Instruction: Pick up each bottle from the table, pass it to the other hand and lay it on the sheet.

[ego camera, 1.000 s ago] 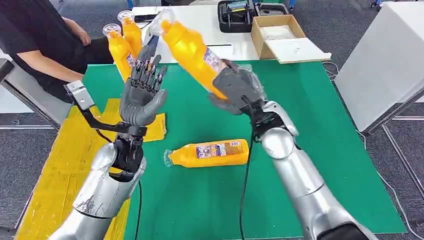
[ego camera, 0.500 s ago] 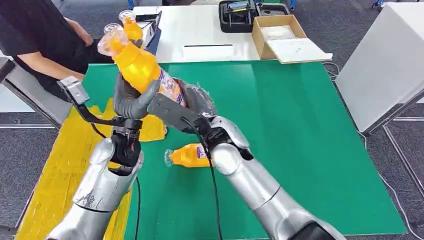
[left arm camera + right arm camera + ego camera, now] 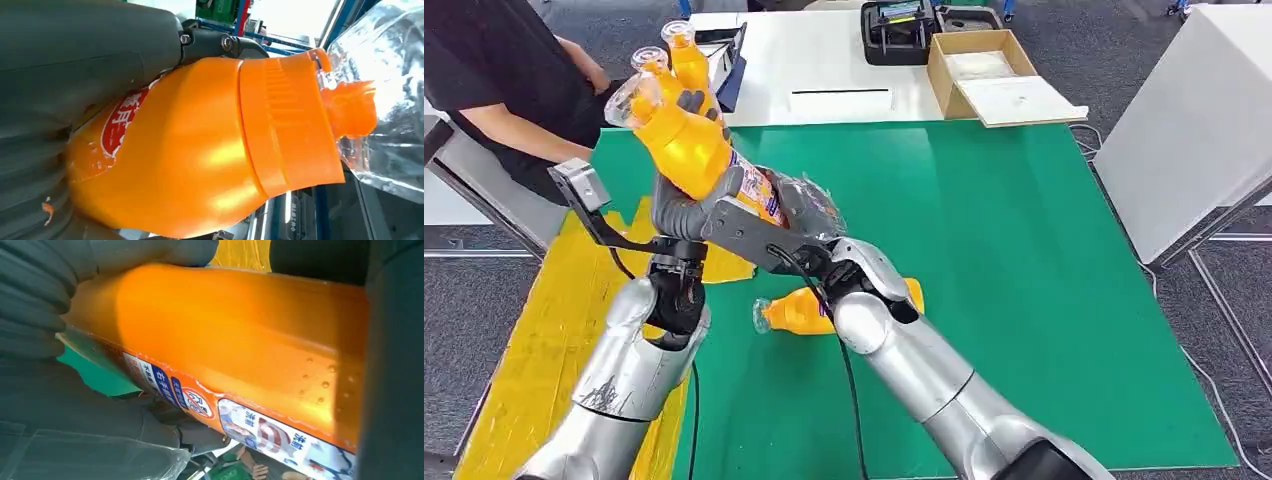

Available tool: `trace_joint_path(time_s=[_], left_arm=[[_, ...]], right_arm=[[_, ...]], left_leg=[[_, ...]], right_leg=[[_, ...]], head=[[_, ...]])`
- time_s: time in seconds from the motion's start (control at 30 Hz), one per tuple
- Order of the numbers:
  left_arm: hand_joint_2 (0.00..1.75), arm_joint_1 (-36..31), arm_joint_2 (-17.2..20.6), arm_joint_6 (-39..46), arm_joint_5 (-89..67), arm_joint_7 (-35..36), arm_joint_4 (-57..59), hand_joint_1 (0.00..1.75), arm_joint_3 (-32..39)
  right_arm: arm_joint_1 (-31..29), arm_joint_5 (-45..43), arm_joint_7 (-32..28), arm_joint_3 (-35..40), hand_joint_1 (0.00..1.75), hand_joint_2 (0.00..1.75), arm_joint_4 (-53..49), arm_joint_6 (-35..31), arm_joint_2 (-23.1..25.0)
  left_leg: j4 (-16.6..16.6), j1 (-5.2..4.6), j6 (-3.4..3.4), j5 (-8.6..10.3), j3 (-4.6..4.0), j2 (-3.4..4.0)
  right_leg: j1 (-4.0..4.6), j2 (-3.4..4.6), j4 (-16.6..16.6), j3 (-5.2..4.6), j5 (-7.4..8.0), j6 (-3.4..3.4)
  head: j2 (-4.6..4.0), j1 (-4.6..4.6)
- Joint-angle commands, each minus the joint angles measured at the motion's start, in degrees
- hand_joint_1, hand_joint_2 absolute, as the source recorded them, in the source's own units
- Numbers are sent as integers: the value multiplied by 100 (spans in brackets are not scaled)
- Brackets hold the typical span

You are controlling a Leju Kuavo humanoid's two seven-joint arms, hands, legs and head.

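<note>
An orange bottle point(image 3: 692, 140) is held aloft in the upper left of the head view, gripped by the right hand. Its long axis is tilted, running from lower right to upper left of the frame, with the clear-capped neck pointing up and to the left and its labelled base end down toward the centre. The left hand point(image 3: 686, 195) is open against the bottle's upper body, fingers showing over its far side; in the left wrist view the orange shoulder and clear cap point(image 3: 380, 95) are seen just past the grey thumb. The right hand point(image 3: 796, 215) is closed on the labelled lower part of the bottle, as the right wrist view confirms, where the orange body and printed label point(image 3: 260, 430) are pressed between grey fingers.

A second bottle point(image 3: 796, 312) lies on its side on the green table point(image 3: 1044, 250) at lower centre, its long axis roughly level across the frame, cap to the left, partly hidden behind the right arm. Two more bottles point(image 3: 682, 52) stand upright at the upper left edge of the table. The yellow sheet point(image 3: 544, 340) lies along the left side.
</note>
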Motion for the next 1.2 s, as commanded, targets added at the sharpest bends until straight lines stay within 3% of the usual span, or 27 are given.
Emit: trace_joint_path(time_s=[0.03, 0.17, 0.2, 0.23, 0.6, 0.67, 1.2], left_arm=[[175, -696, 22, -91, -92, 48, 855, 0, -215], [175, -663, 25, -195, -194, -2, 975, 0, -168], [175, -601, -4, -205, -194, -8, 872, 126, -136], [175, -551, -16, -214, -214, 1, 767, 173, -106], [175, -517, -30, -201, -257, 80, 641, 175, -79], [175, -424, -48, -176, -286, 106, 455, 175, 16], [175, 100, -152, -154, -467, 412, -367, 175, 155]], right_arm=[[-72, 1, -112, 692, 175, 175, 513, 35, 96], [145, 143, -125, 623, 175, 175, 489, -131, 95], [189, 174, -114, 612, 175, 175, 469, -144, 106], [210, 220, -94, 600, 175, 175, 449, -139, 122], [216, 265, -68, 561, 175, 175, 427, -117, 143], [298, 387, -35, 533, 175, 175, 372, -44, 167], [818, 895, 306, 368, 175, 175, -178, 27, 83]], left_leg=[[10, 4, -20, -16, 39, -15], [-3, 3, -13, -5, 29, -11], [-6, 3, -9, -1, 18, -7], [-3, 5, -14, -8, 33, -10], [4, 4, -17, -16, 40, -8], [-3, 4, -9, -2, 14, -5], [11, 6, -20, -23, 48, -16]], right_leg=[[7, -37, 9, 46, -22, -4], [5, -26, -4, 33, -9, -2], [5, -18, -6, 21, -4, -2], [8, -27, -5, 38, -11, -2], [7, -28, 2, 45, -19, -2], [5, -16, -5, 17, -4, -2], [11, -43, 4, 57, -27, -1]], head=[[0, 0], [0, -2], [0, 0], [0, 0], [0, 0], [0, 0], [0, 2]])
